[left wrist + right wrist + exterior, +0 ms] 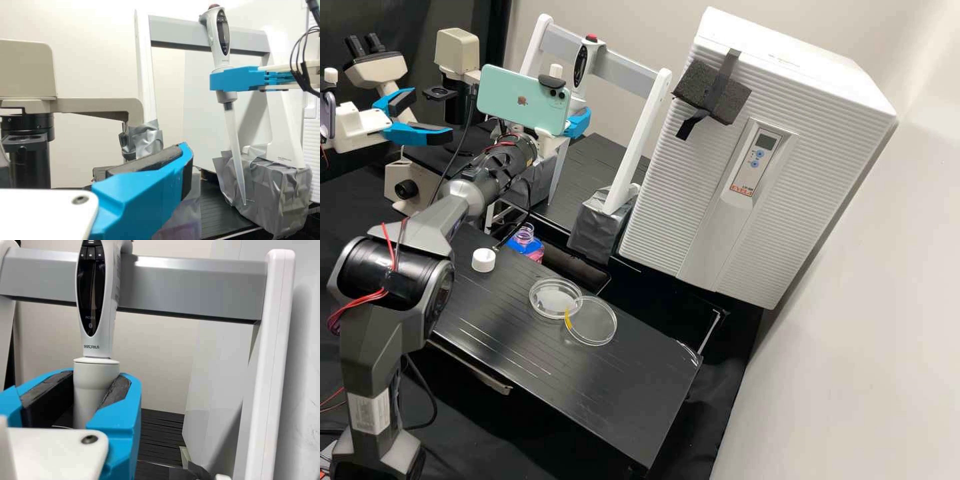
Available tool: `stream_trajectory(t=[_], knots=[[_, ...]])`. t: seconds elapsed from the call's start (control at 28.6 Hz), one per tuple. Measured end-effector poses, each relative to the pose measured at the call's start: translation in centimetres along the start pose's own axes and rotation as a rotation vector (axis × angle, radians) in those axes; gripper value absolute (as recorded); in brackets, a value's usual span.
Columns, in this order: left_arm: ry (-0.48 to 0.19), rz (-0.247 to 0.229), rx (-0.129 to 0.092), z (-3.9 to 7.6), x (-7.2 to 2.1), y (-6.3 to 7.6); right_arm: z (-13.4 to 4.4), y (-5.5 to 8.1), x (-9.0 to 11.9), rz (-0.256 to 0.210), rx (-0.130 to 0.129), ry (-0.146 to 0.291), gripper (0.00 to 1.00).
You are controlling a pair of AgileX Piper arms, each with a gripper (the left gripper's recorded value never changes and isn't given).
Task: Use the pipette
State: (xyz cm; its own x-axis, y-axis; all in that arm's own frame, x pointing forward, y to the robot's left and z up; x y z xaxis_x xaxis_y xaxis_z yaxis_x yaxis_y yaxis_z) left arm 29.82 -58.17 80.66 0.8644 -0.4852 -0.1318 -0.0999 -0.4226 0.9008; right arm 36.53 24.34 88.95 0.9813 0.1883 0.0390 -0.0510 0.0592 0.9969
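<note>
Honestly, the right gripper (pixel 90 385) pinches the stiff, likely light, slick pipette (pixel 97 305) low on its barrel; left gripper (pixel 427 117) gapes empty.

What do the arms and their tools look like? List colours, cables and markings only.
The near dark grey arm has rounded black joint housings, loose red wires and a white label low on its column. The left white tool and right white tool each carry two bright blue fingers lined with black pads.
</note>
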Motion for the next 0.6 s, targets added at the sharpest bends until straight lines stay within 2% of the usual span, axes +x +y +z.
stream_trajectory(t=[0.28, 0.35, 0.39, 0.46, 0.6], knots=[[0.000, -0.001, 0.000, 0.0, -0.02, 0.0, -0.7, 1.1, -0.6, 0.024, 0.016, 0.021, 0.00], [0.000, -0.001, 0.000, 0.0, -0.02, 0.0, -1.1, 1.6, -0.8, 0.037, 0.041, 0.030, 0.00], [0.000, -0.001, 0.000, 0.0, -0.02, 0.0, -1.2, 1.8, -1.0, 0.041, 0.072, 0.035, 0.00], [0.002, -0.006, -0.001, 0.0, -0.13, -0.2, -1.4, 2.1, -1.3, 0.045, 0.101, 0.043, 0.00], [-0.002, -0.020, 0.000, 0.0, -0.32, -0.5, -0.9, 2.0, -2.5, 0.071, 0.138, 0.052, 0.00]])
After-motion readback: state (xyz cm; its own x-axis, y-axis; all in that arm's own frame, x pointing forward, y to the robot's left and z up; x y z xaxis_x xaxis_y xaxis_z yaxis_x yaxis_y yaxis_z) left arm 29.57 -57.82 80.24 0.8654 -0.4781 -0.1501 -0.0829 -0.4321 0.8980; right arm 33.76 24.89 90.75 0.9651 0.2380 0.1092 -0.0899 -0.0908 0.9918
